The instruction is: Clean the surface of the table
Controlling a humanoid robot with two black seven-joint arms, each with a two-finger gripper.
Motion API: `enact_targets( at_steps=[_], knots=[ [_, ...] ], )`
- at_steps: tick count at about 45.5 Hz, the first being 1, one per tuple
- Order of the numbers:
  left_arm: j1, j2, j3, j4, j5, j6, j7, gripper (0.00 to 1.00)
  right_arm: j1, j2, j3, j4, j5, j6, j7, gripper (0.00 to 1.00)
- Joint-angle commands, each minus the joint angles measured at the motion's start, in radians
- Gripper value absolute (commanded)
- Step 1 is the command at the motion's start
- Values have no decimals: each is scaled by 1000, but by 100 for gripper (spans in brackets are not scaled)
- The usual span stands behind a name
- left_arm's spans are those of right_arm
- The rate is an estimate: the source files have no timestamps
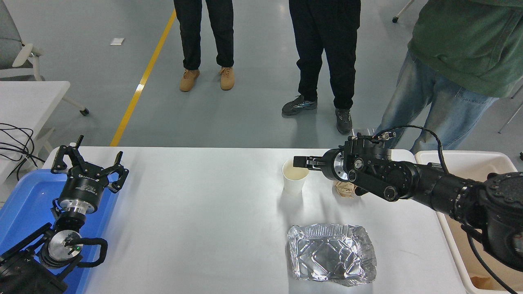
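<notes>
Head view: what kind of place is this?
Likely a robot lab or test floor: painted concrete with a yellow floor line, people watching, loose cables beside the table surface.

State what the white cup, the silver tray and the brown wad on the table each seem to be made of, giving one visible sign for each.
White cup: probably paper; matte, thin rolled rim, cream inside.
Silver tray: almost certainly aluminium foil; mirror-bright, creased and dented.
Brown wad: seemingly kraft paper; dull tan with sharp crumples, partly hidden by the right arm.
</notes>
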Motion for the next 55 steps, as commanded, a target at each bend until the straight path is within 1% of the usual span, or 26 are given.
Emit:
enact_targets(
  at_steps=[1,24,36,41,43,48,55],
  knots=[
    [0,0,0,1,0,0,0,99,-18,47,-3,-61,0,-21,0,99],
    [-2,0,0,-1,0,0,0,99,-40,61,-3,-61,0,-29,1,99],
    [0,0,0,1,0,0,0,99,-45,69,-9,-60,-2,-37,1,94],
    [0,0,0,1,0,0,0,99,-46,69,-14,-60,-3,-37,3,88],
    [0,0,0,-1,0,0,0,99,-45,69,-31,-60,-3,-37,3,79],
    [0,0,0,1,0,0,0,99,-37,67,-57,-61,-2,-37,6,62],
    [0,0,0,-1,0,0,0,99,-32,67,-58,-65,-2,-37,6,47]
  ],
)
